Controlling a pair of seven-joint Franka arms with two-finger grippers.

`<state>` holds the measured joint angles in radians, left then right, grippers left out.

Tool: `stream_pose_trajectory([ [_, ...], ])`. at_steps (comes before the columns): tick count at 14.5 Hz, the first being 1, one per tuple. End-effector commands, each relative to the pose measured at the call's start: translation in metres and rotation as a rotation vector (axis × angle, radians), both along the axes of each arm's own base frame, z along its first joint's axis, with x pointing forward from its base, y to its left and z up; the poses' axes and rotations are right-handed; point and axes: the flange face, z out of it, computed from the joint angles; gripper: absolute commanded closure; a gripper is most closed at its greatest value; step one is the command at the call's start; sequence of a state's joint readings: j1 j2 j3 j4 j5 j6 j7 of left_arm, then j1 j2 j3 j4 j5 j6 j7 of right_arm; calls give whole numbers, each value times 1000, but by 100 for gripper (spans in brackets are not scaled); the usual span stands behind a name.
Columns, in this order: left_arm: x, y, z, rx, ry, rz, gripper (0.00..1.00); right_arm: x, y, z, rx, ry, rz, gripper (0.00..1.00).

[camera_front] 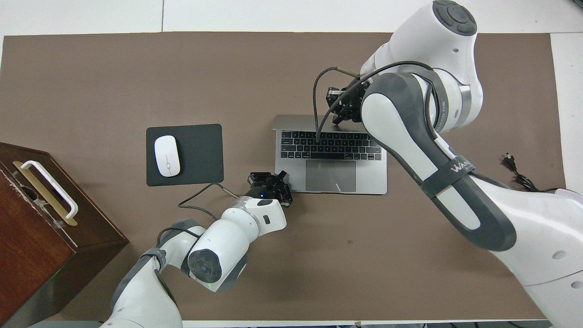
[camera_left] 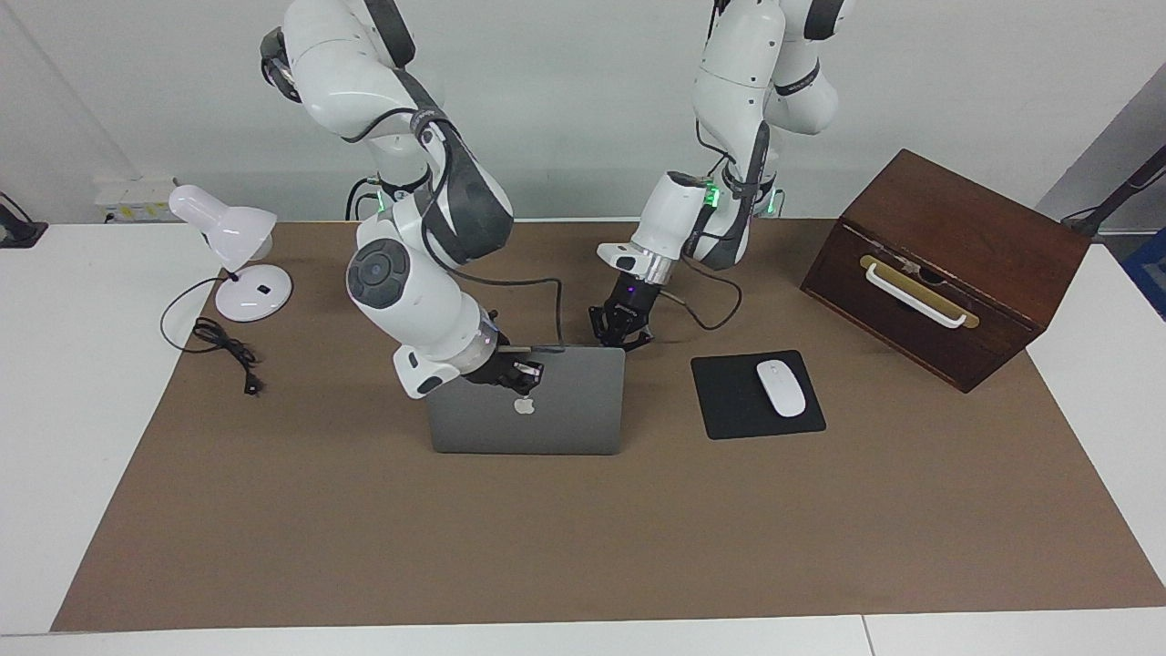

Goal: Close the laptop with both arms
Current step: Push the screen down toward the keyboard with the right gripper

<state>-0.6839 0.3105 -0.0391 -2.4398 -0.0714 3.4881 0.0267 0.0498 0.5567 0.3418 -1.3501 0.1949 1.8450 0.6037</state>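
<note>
Presently, reading the facing view left to right: the right gripper [camera_left: 521, 372], fingers clenched on nothing, presses the lid's outer face at the laptop's [camera_left: 547, 415] 10 o'clock. The laptop sits mid-mat, lid tilted over the keyboard, not yet flat. The left gripper [camera_left: 620, 339], likewise clenched empty, bears on the base corner at 1 o'clock, apparently pinning it. Advised: lower steadily, keeping the base pinned.

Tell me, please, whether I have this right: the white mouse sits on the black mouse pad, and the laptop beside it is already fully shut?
Not quite. The white mouse does sit on the black mouse pad, but the laptop beside it is only partly closed: the overhead view shows its keyboard and trackpad still uncovered, with the lid tilted over them.
</note>
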Motion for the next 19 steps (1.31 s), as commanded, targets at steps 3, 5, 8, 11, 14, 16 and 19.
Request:
stream_pose_trajectory([
  [3, 0, 17, -38, 62, 45, 7, 100, -25, -8, -10, -9, 59, -22, 100],
  [5, 1, 17, -38, 61, 44, 7, 100, -27, -9, -17, -14, 69, -23, 100],
  [8, 1, 16, -37, 60, 43, 7, 100, -29, -8, -28, -15, 68, -28, 100],
  [11, 1, 16, -37, 60, 43, 7, 100, -32, -7, -42, -18, 62, -36, 100],
  [14, 1, 16, -37, 61, 42, 6, 100, -33, -6, -48, -19, 60, -37, 100],
  [16, 1, 16, -37, 61, 42, 6, 100, -34, -6, -53, -19, 55, -42, 100],
  [19, 1, 16, -37, 60, 42, 5, 100, -37, -5, -67, -21, 40, -50, 100],
])
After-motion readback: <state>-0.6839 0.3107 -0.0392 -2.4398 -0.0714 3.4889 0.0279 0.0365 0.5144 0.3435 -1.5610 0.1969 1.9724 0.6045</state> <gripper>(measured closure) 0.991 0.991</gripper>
